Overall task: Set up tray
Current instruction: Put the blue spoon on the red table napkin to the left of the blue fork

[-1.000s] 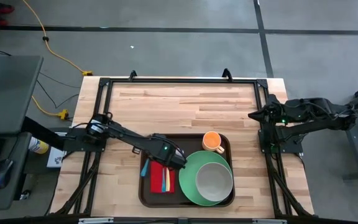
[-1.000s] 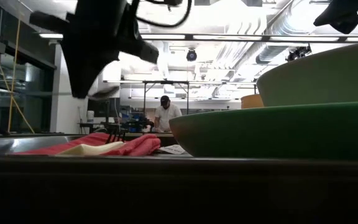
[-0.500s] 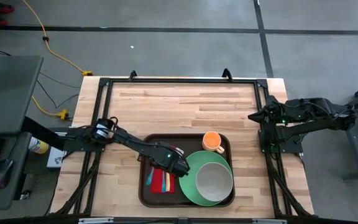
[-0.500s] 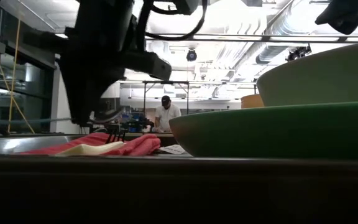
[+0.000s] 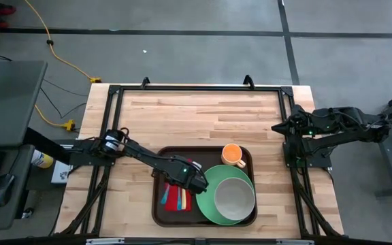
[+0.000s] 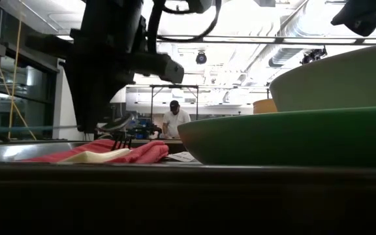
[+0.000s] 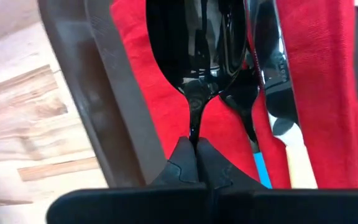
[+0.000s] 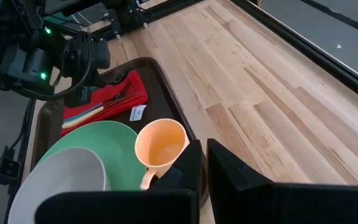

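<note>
The dark brown tray [image 5: 156, 209] lies at the table's near edge. On it are a red napkin [image 5: 171, 202] [image 7: 319, 81] with a blue-handled fork [image 7: 258, 163] and a pale-handled knife [image 7: 296, 152], a green plate [image 5: 209, 182] carrying a grey bowl [image 5: 235, 197], and an orange cup [image 5: 232, 155]. My left gripper [image 5: 190, 180] [image 7: 194, 158] hovers over the napkin, shut on a black spoon [image 7: 182, 50]. My right gripper [image 5: 276, 126] [image 8: 205, 163] waits shut at the table's right edge. My left gripper pinches the black spoon's thin handle [image 7: 193, 132] between its two fingertips, just behind the bowl. The fingers come from above, pointing down, with the spoon running on ahead of them. The spoon's bowl [image 6: 118, 123] is tilted, just above the napkin beside the fork; whether it touches the cloth I cannot tell.
A small white tag [image 8: 138, 112] lies on the tray between napkin and cup. Bare wooden tabletop [image 5: 203, 116] spreads beyond the tray to the far edge. A black frame [image 5: 196, 88] rims the table. A person [image 6: 173, 121] stands far off in the room.
My left gripper has moved down and a little toward the near-right, from beside the napkin's far-left corner to above the red napkin, carrying the black spoon lower until it sits just over the cloth. In the last half second it barely moved.
</note>
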